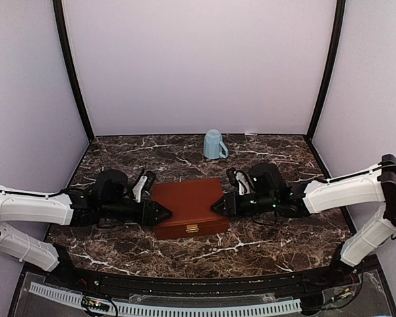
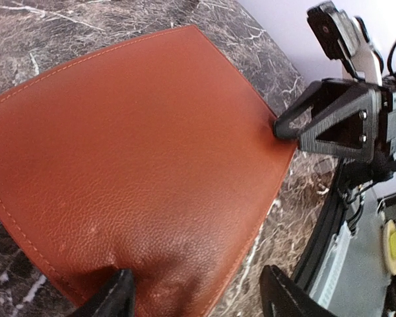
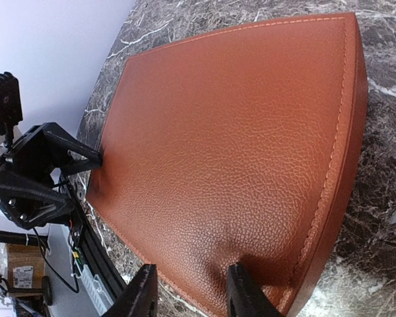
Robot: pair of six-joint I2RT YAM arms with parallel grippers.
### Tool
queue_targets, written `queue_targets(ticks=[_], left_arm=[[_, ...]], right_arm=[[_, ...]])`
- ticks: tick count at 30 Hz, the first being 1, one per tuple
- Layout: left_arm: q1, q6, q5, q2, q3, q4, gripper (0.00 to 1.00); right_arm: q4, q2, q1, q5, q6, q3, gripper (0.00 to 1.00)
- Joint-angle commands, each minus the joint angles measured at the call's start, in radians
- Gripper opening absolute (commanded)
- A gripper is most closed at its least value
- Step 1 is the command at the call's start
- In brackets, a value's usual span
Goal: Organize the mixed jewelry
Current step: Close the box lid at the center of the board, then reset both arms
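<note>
No mixed jewelry shows in any view. A closed reddish-brown box (image 1: 188, 205) with a brass clasp (image 1: 192, 228) lies at the table's middle, its leather-grained lid (image 2: 132, 152) filling both wrist views. My left gripper (image 1: 164, 212) sits at the box's left side, open. One of its fingers (image 2: 119, 296) is over the lid and the other is past the lid's edge, above the marble. My right gripper (image 1: 218, 206) is at the box's right side, open. One of its fingers (image 3: 246, 290) is over the lid (image 3: 237, 132) and the other hangs off the edge.
A light-blue mug (image 1: 214, 144) stands upside down behind the box near the back wall. Dark veined marble (image 1: 264, 241) surrounds the box. Pale walls close in the sides and back. A black rail (image 1: 185, 284) runs along the near edge.
</note>
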Motion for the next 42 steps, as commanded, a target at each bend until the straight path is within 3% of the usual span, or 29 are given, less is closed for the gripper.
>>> queue_targets(ticks=[1,3,6,8,18,26,28,33,35,42], left_arm=[[0.000,0.043,-0.046,0.023,0.038,-0.092,0.73],[0.002,0.070,-0.073,0.041,0.088,-0.082,0.86],[0.033,0.119,-0.099,0.115,0.179,-0.066,0.91],[0.111,0.142,-0.093,0.175,0.226,-0.051,0.92],[0.504,0.254,-0.133,0.362,0.264,0.183,0.92],[0.830,0.235,-0.157,0.216,0.067,0.404,0.93],[0.865,0.252,-0.218,0.142,-0.020,0.436,0.94],[0.873,0.328,-0.549,-0.027,-0.146,0.448,0.96],[0.873,0.363,-0.590,-0.055,-0.202,0.511,0.96],[0.869,0.477,-0.391,0.048,-0.321,0.933,0.97]], right_arm=[[-0.083,-0.040,0.009,0.080,-0.081,0.044,0.44],[-0.083,-0.054,0.006,0.142,-0.111,0.074,0.58],[-0.073,-0.045,-0.019,0.190,-0.154,0.121,0.77],[-0.059,-0.025,-0.058,0.182,-0.171,0.150,0.82],[0.023,0.036,-0.396,0.203,-0.312,0.132,0.86],[0.113,-0.114,-0.747,0.162,-0.411,-0.016,0.86],[0.153,-0.161,-0.809,0.171,-0.423,-0.065,0.86],[0.285,-0.295,-0.908,0.260,-0.433,-0.228,0.87],[0.355,-0.349,-0.946,0.326,-0.469,-0.316,0.87],[0.572,-0.374,-0.951,0.480,-0.540,-0.468,0.92]])
